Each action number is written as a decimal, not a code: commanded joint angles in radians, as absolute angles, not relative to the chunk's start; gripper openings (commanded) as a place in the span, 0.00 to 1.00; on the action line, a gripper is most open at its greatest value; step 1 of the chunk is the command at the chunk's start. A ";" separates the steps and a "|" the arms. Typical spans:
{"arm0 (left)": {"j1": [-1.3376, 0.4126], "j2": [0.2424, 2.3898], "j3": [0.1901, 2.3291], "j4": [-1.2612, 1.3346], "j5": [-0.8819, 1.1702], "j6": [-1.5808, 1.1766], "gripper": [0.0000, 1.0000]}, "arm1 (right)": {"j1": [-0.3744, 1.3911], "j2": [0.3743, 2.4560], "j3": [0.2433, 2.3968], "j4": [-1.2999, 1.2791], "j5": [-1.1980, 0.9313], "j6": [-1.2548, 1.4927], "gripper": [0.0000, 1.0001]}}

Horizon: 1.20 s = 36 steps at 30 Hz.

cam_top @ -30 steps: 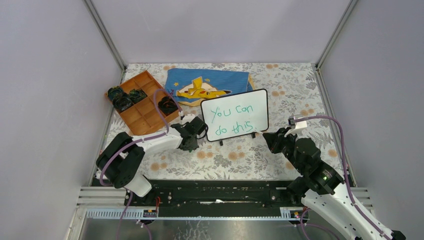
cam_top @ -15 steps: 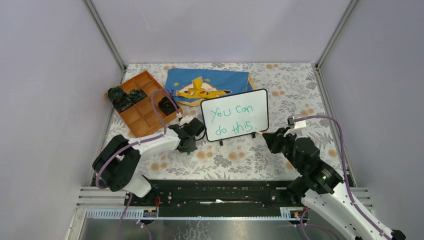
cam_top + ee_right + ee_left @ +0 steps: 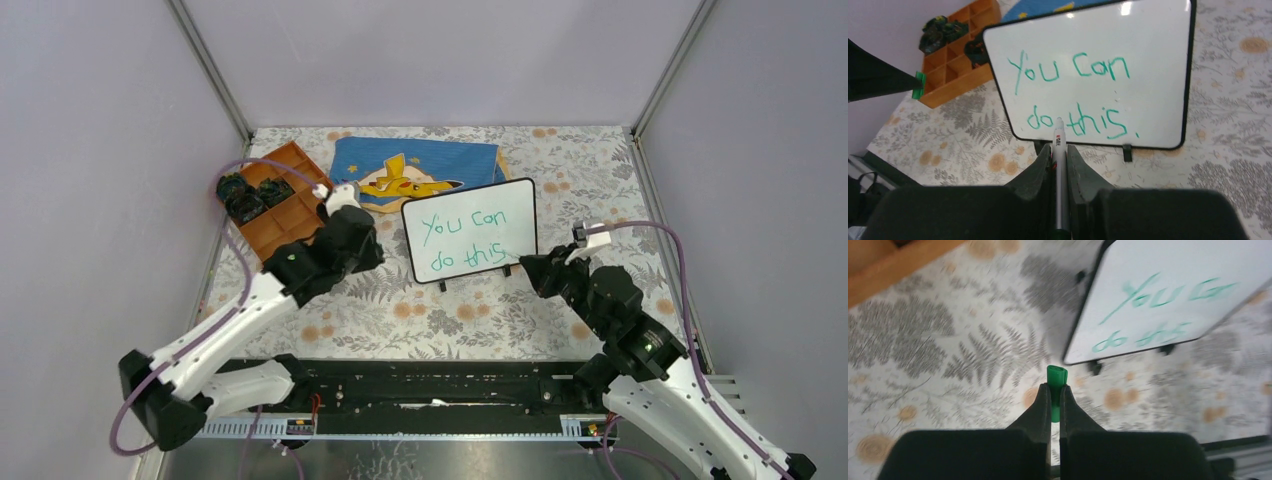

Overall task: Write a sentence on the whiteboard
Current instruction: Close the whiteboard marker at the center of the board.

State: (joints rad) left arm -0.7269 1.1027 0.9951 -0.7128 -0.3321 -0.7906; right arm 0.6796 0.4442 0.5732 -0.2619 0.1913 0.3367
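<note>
The right claw (image 3: 1059, 150) is closed on a white marker (image 3: 1058, 165), the barrel lying lengthwise between the jaws and the tip poking out just at the lower edge of the board (image 3: 1148, 60). The left claw (image 3: 1055, 390) is pinched shut on a small green cap (image 3: 1056, 375) and hangs over the worktop (image 3: 420, 310) to the board's left, apart from it. The board stands mid-worktop between the two arms, apparently leaning back on its little black feet, just in front of a blue cloth (image 3: 420, 160) and beside an orange tray (image 3: 275, 225). The sentence (image 3: 1100, 67) reads "You can do this." in green over two lines, so the writing looks finished to me. I'd judge the board light and stiff, with a glossy face that gives no purchase. A push from the marker could slide or tip it. If it needs steadying, the thin black frame at a side edge is the place, since touching the face would likely smear the ink.
</note>
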 commanded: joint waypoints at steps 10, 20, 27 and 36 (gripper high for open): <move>-0.731 0.884 1.014 -0.138 -0.204 -0.667 0.00 | 0.709 0.763 0.913 0.301 0.093 0.208 0.00; -0.729 0.790 0.838 0.252 -0.138 -0.736 0.00 | 1.261 0.984 0.941 0.996 0.590 -0.558 0.00; -0.717 0.753 0.811 0.313 -0.171 -0.753 0.00 | 1.508 1.088 0.807 1.450 0.695 -1.004 0.00; -0.693 0.727 0.836 0.373 -0.132 -0.799 0.00 | 1.515 0.961 0.688 1.210 0.751 -0.747 0.00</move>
